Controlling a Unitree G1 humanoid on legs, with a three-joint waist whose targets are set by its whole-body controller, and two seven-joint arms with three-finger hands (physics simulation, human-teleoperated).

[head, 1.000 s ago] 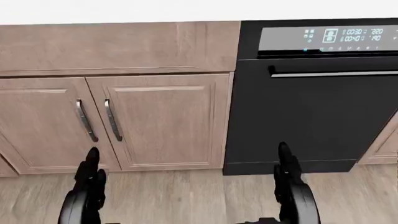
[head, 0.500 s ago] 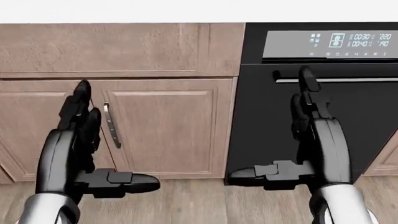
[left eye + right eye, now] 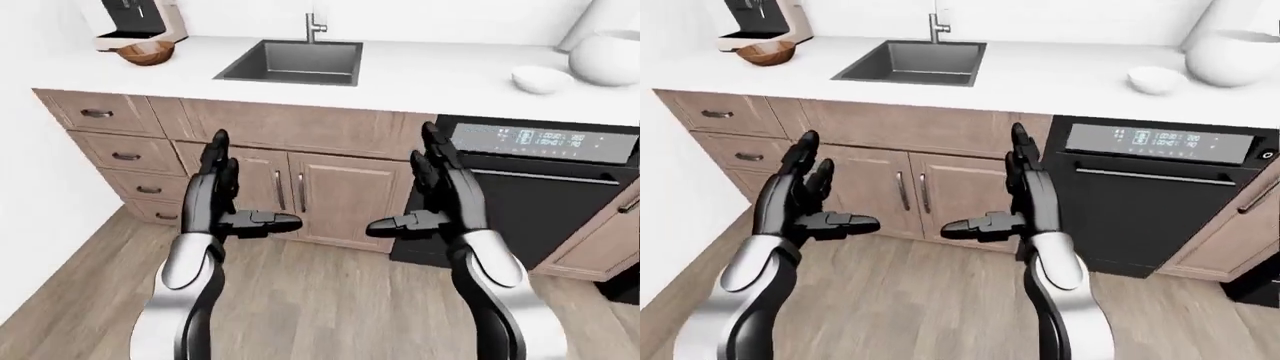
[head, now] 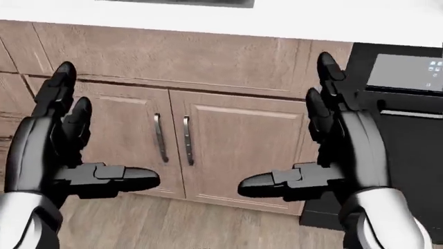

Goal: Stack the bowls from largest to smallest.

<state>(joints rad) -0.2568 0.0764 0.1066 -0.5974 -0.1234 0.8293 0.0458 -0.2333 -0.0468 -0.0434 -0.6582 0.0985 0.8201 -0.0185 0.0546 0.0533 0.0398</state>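
No bowl is in either hand. A brown wooden bowl [image 3: 146, 52] sits on the white counter at the top left, beside a coffee machine. At the top right of the counter stand a small white bowl [image 3: 541, 79] and a big white bowl [image 3: 608, 56], which the frame edge cuts off. My left hand [image 3: 250, 184] and right hand [image 3: 432, 184] are raised before the cabinet doors, well below the counter and far from all three bowls. Both are open, fingers pointing up, thumbs turned inward, palms facing each other.
A dark sink [image 3: 290, 60] with a faucet [image 3: 314, 26] is set in the counter [image 3: 440, 71] between the bowls. A coffee machine [image 3: 135, 19] stands at the top left. Below are drawers [image 3: 110, 135], wooden cabinet doors [image 4: 235, 150] and a black oven [image 3: 545, 195] on the right. Wood floor lies underneath.
Both hands have risen from the bottom of the head view to chest height and spread open. The camera has swung left, so the oven has slid toward the right edge.
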